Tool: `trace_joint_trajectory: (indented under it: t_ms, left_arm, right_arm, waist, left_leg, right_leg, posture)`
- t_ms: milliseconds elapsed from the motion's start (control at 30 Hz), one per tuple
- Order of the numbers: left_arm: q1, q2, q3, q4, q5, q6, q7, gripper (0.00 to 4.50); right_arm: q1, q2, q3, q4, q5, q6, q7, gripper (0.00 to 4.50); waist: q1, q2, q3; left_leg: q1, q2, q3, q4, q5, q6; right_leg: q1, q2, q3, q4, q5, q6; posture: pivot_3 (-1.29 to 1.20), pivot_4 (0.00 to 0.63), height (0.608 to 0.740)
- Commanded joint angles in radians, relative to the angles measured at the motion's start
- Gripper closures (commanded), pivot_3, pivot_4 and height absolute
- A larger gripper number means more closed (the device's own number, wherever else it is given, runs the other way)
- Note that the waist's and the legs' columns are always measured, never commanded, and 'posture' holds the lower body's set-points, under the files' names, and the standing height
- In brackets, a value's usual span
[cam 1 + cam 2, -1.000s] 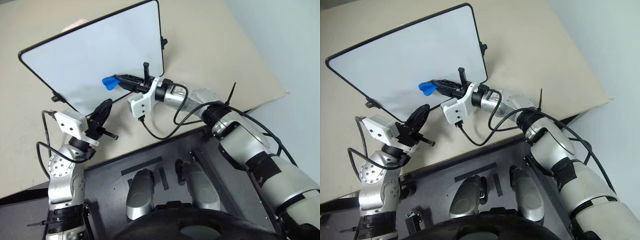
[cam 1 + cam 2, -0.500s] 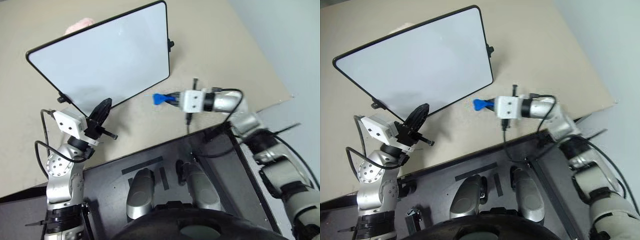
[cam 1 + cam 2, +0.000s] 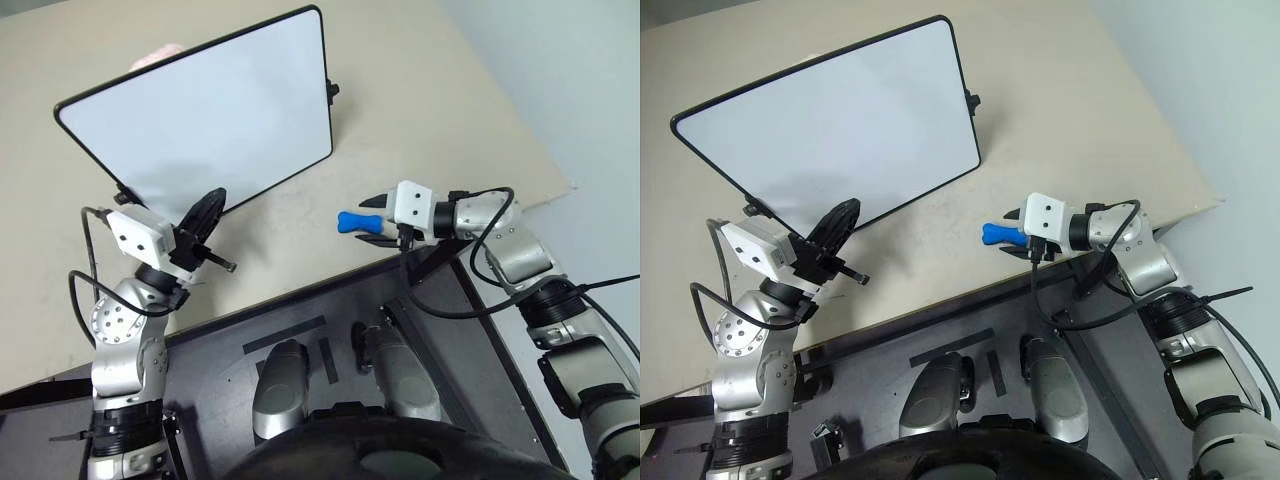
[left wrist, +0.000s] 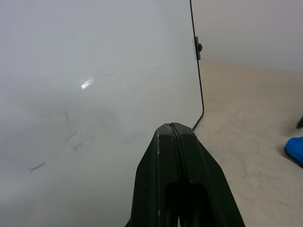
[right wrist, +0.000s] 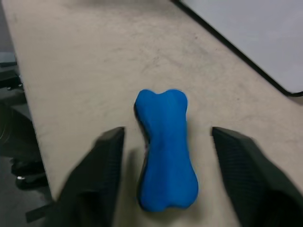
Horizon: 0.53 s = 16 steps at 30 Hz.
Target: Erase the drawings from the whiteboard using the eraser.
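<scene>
Your right gripper [image 5: 163,175] now stands with its fingers [image 5: 97,175] spread wide, one on either side of the eraser [image 5: 165,151]; a second ago it was clamped on that eraser against the whiteboard [image 3: 200,110], half a second ago it carried it off the board's lower right edge; now the eraser lies on the table [image 3: 420,90], at centre right of the left eye view, near the table's front edge and well apart from the board; judged a release. The board face reads clean from the head views, so the erasing looks done and the set-down closes the task. Your left gripper [image 4: 176,137] has its fingers pressed together, empty, pointing at the board's lower edge at lower left of the head views. Hard to make out: faint grey scratches on the board in the left wrist view, whether marker residue or scuffs you cannot tell; a pale shape behind the board's top edge is cut off; whether the fingers touch the eraser's flanks is blurred.
</scene>
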<state>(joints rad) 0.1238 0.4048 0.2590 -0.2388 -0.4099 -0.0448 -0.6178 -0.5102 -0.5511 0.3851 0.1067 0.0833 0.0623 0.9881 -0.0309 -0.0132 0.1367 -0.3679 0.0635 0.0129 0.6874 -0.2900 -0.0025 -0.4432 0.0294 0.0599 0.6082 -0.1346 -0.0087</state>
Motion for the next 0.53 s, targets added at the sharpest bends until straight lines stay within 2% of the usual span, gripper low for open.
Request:
trace_joint_trajectory:
  t_ms: [33, 133, 300, 533]
  left_arm:
    - [-0.018, 0.010, 0.009, -0.007, -0.015, -0.008, -0.010, 4.50]
    - [-0.036, 0.017, 0.013, 0.004, -0.018, -0.004, -0.018, 4.50]
    - [-0.047, 0.017, 0.002, 0.012, -0.015, -0.004, -0.031, 4.50]
    - [-0.064, 0.031, 0.012, 0.018, -0.023, 0.009, -0.047, 4.50]
  right_arm:
    - [-0.014, -0.003, -0.094, -0.064, 0.033, 0.013, -0.026, 0.27]
    - [-0.010, -0.002, -0.158, -0.110, 0.095, 0.072, -0.019, 0.27]
    - [0.028, -0.038, -0.254, -0.170, 0.187, 0.167, 0.006, 0.27]
    - [0.071, -0.072, -0.311, -0.203, 0.218, 0.207, 0.002, 0.27]
  waist:
    - [0.001, 0.000, 0.000]
    - [0.003, 0.000, 0.000]
    - [0.005, 0.000, 0.000]
    - [0.007, 0.000, 0.000]
  left_leg:
    - [0.000, 0.000, 0.000, 0.000, 0.000, 0.000]
    - [0.000, -0.001, 0.000, -0.001, 0.000, 0.000]
    - [0.000, -0.001, 0.000, -0.004, 0.000, 0.000]
    - [0.000, -0.001, 0.000, -0.004, -0.001, 0.000]
  right_leg:
    - [0.000, 0.000, 0.000, 0.000, 0.000, 0.000]
    - [0.000, 0.000, 0.000, 0.000, 0.003, -0.006]
    - [0.000, 0.000, 0.001, -0.002, 0.001, -0.005]
    - [0.000, 0.000, 0.001, -0.002, -0.003, -0.005]
  posture:
    - [0.00, 0.150, 0.740]
    - [0.00, 0.150, 0.740]
    - [0.00, 0.150, 0.740]
    - [0.00, 0.150, 0.740]
